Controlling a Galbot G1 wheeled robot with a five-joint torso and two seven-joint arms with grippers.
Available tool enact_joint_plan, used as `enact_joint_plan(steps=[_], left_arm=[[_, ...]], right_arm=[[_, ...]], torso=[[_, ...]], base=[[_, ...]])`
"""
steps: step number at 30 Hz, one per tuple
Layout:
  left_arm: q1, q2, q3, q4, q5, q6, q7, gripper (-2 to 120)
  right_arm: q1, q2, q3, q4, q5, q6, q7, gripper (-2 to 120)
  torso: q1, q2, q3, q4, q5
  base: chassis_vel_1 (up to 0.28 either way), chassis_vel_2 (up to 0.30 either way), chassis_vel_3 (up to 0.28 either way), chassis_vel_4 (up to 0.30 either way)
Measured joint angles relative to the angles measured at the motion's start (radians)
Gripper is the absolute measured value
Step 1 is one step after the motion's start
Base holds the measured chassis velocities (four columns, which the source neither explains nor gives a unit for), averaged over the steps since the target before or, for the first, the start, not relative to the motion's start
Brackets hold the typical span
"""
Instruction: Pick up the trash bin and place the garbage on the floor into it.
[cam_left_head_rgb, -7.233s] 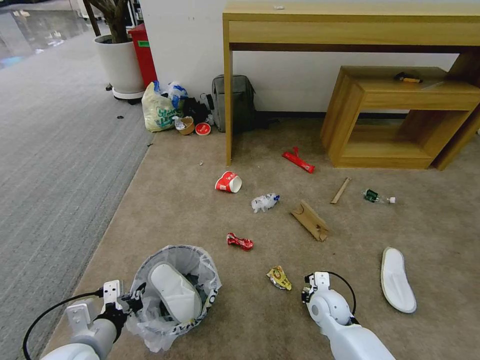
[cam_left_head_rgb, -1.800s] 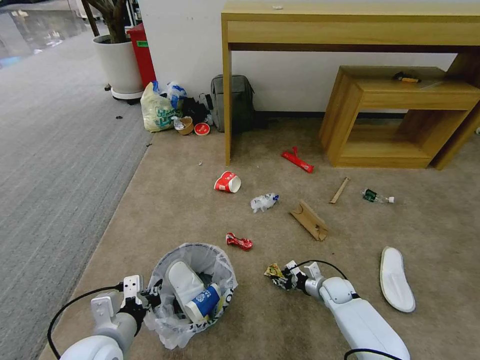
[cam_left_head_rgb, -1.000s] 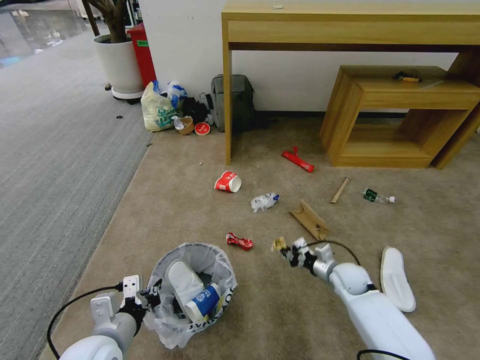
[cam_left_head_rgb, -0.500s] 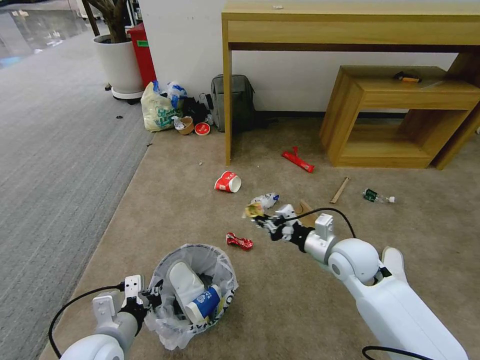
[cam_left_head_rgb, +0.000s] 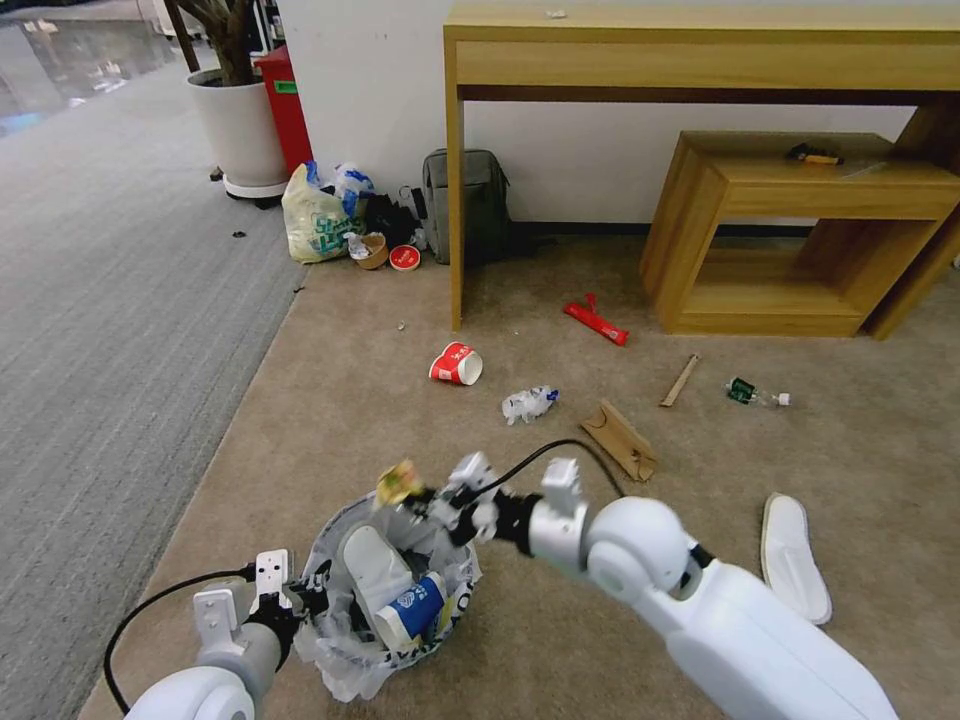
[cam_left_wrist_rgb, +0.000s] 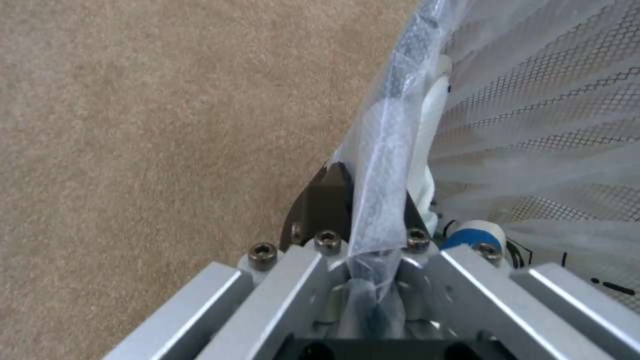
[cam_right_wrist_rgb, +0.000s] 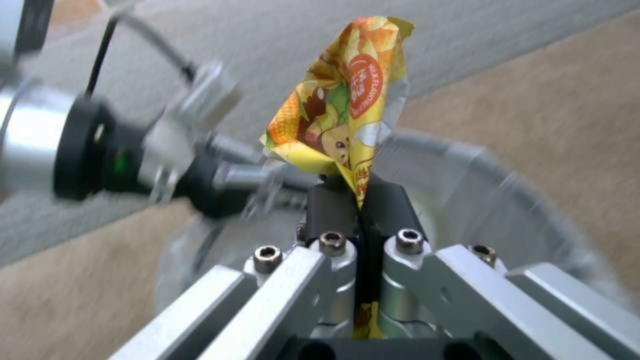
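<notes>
The right gripper (cam_left_head_rgb: 420, 493), clamped on a yellow wrapper (cam_left_head_rgb: 397, 483), has swung from the carpet (cam_left_head_rgb: 560, 640) to above the trash bin (cam_left_head_rgb: 440, 570). The left gripper (cam_left_head_rgb: 300, 600) pinches the bin's rim. Only the drop seems left for this piece.

Nothing fully readable anywhere. On the yellow wrapper (cam_right_wrist_rgb: 340, 115), a red oval badge with tiny white lettering, too blurred to spell out. On the blue cup (cam_left_head_rgb: 410, 605), a white emblem, wording unclear. On the bag lining the trash bin (cam_left_head_rgb: 330, 520), dark capital letters, crumpled and cut off. On the shopping bag (cam_left_head_rgb: 318, 225), green print, illegible. On the red cup (cam_left_head_rgb: 455, 363), white marks only. On the red bin (cam_left_head_rgb: 285, 110), a small green label, unreadable.
</notes>
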Motion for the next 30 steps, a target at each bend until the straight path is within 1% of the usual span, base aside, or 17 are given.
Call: enact_joint_plan(steps=[3, 6, 7, 10, 11, 14, 15, 18, 19, 22, 23, 24, 25, 26, 27, 29, 30], left_arm=[[0.0, -0.001, -0.001, 0.0, 0.0, 0.0, 0.0, 0], [-0.003, -0.004, 0.0, 0.002, -0.001, 0.0, -0.001, 0], [-0.003, -0.004, 0.0, 0.002, -0.001, 0.0, -0.001, 0], [-0.006, -0.004, 0.004, 0.004, -0.001, 0.001, -0.001, 0], [-0.006, -0.004, 0.004, 0.004, -0.001, 0.001, -0.001, 0], [-0.007, -0.002, 0.004, 0.004, -0.001, 0.001, -0.001, 0], [-0.007, -0.002, 0.004, 0.004, -0.001, 0.001, -0.001, 0], [-0.007, -0.002, 0.005, 0.004, -0.001, 0.001, -0.001, 0], [-0.007, -0.002, 0.005, 0.004, -0.001, 0.001, -0.001, 0], [-0.006, -0.002, 0.005, 0.002, -0.001, 0.001, 0.0, 0], [-0.006, -0.002, 0.005, 0.002, -0.001, 0.001, 0.0, 0], [-0.006, -0.002, 0.004, 0.002, -0.001, 0.001, 0.0, 0], [-0.006, -0.002, 0.004, 0.001, -0.001, 0.001, 0.001, 0], [-0.005, -0.002, 0.003, 0.0, -0.002, 0.001, 0.001, 0], [-0.005, -0.002, 0.003, 0.0, -0.002, 0.001, 0.001, 0], [-0.003, -0.003, 0.0, 0.0, -0.002, 0.0, 0.003, 0], [-0.003, -0.003, 0.0, 0.0, -0.002, 0.0, 0.003, 0]], right_arm=[[-0.012, -0.016, -0.013, 0.009, -0.014, -0.015, -0.003, 1], [-0.035, -0.029, -0.027, 0.011, -0.03, -0.015, 0.015, 15], [-0.035, -0.029, -0.027, 0.011, -0.03, -0.015, 0.015, 15], [-0.052, -0.032, -0.03, 0.004, -0.05, -0.004, 0.026, 28], [-0.052, -0.032, -0.03, 0.004, -0.05, -0.004, 0.026, 28], [-0.061, -0.035, -0.02, 0.002, -0.056, -0.001, 0.025, 45], [-0.061, -0.035, -0.02, 0.002, -0.056, -0.001, 0.025, 45], [-0.067, -0.035, -0.014, 0.001, -0.059, 0.001, 0.023, 57], [-0.067, -0.035, -0.014, 0.001, -0.059, 0.001, 0.023, 57], [-0.07, -0.033, -0.006, -0.002, -0.059, 0.002, 0.021, 74], [-0.07, -0.033, -0.006, -0.002, -0.059, 0.002, 0.021, 74], [-0.07, -0.033, -0.005, -0.003, -0.059, 0.003, 0.021, 77], [-0.071, -0.032, -0.002, -0.004, -0.059, 0.003, 0.021, 84], [-0.072, -0.031, 0.003, -0.004, -0.059, 0.004, 0.021, 87], [-0.072, -0.031, 0.003, -0.004, -0.059, 0.004, 0.021, 87], [-0.08, -0.024, 0.029, -0.004, -0.059, 0.017, 0.023, 96], [-0.08, -0.024, 0.029, -0.004, -0.059, 0.017, 0.023, 96]], torso=[[0.0, 0.0, 0.0, 0.0, 0.0], [0.0, 0.0, 0.0, -0.0002, 0.0], [0.0, 0.0, 0.0, -0.0002, 0.0], [0.0, 0.0, 0.0, -0.0001, 0.0], [0.0, 0.0, 0.0, -0.0001, 0.0], [0.0, 0.0, 0.0, -0.0001, 0.0], [0.0, 0.0, 0.0, -0.0001, 0.0], [0.0, 0.0, 0.0, -0.0001, 0.0], [0.0, 0.0, 0.0, -0.0001, 0.0], [0.0, 0.0, 0.0, -0.0001, 0.0001], [0.0, 0.0, 0.0, -0.0001, 0.0001], [0.0, 0.0, 0.0, -0.0001, 0.0], [0.0, 0.0, 0.0, -0.0001, 0.0], [0.0, 0.0, 0.0, -0.0001, 0.0], [0.0, 0.0, 0.0, -0.0001, 0.0], [0.0, 0.0, 0.0, 0.0, 0.0], [0.0, 0.0, 0.0, 0.0, 0.0]], base=[[0.0, 0.0, 0.0, 0.0], [0.0, 0.0, 0.0, 0.0], [0.0, 0.0, 0.0, 0.0], [0.0, 0.0, 0.0, 0.0], [0.0, 0.0, 0.0, 0.0], [0.0, 0.0, 0.0, 0.0], [0.0, 0.0, 0.0, 0.0], [0.0, 0.0, 0.0, 0.0], [0.0, 0.0, 0.0, 0.0], [0.0, 0.0, 0.0, 0.0], [0.0, 0.0, 0.0, 0.0], [0.0, 0.0, 0.0, 0.0], [0.0, 0.0, 0.0, 0.0], [0.0, 0.0, 0.0, 0.0], [0.0, 0.0, 0.0, 0.0], [0.0, 0.0, 0.0, 0.0], [0.0, 0.0, 0.0, 0.0]])
